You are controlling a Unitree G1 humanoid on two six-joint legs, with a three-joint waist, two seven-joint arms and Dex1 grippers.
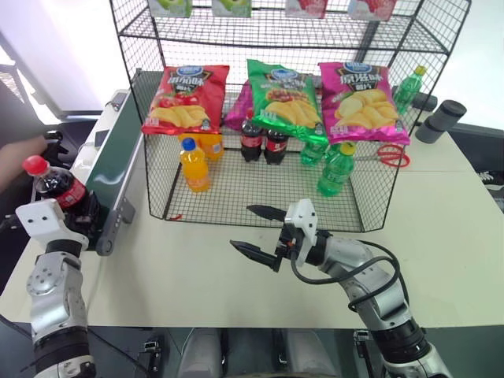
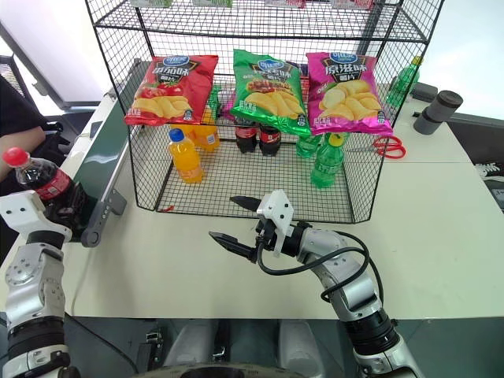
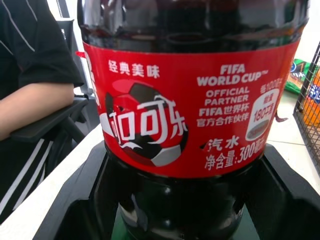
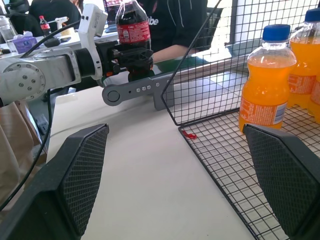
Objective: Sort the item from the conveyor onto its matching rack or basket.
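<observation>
The item, a cola bottle (image 1: 52, 185) with a red cap and red label, stands upright at the near end of the conveyor (image 1: 118, 153). My left gripper (image 1: 72, 211) is closing on the item's lower body; in the left wrist view the red label (image 3: 190, 110) sits between the black fingers (image 3: 75, 200). My right gripper (image 1: 260, 232) hangs open over the table, just in front of the rack (image 1: 157, 177), with nothing between its fingers (image 4: 82, 175). In the rack's basket base stand two cola bottles (image 1: 262, 140).
The basket also holds orange-soda bottles (image 1: 194, 165) and green bottles (image 1: 337, 169); chip bags (image 1: 279, 94) hang on the rack's front. Red scissors (image 1: 391, 155) lie to its right. A person's arm (image 1: 12, 161) rests left of the conveyor.
</observation>
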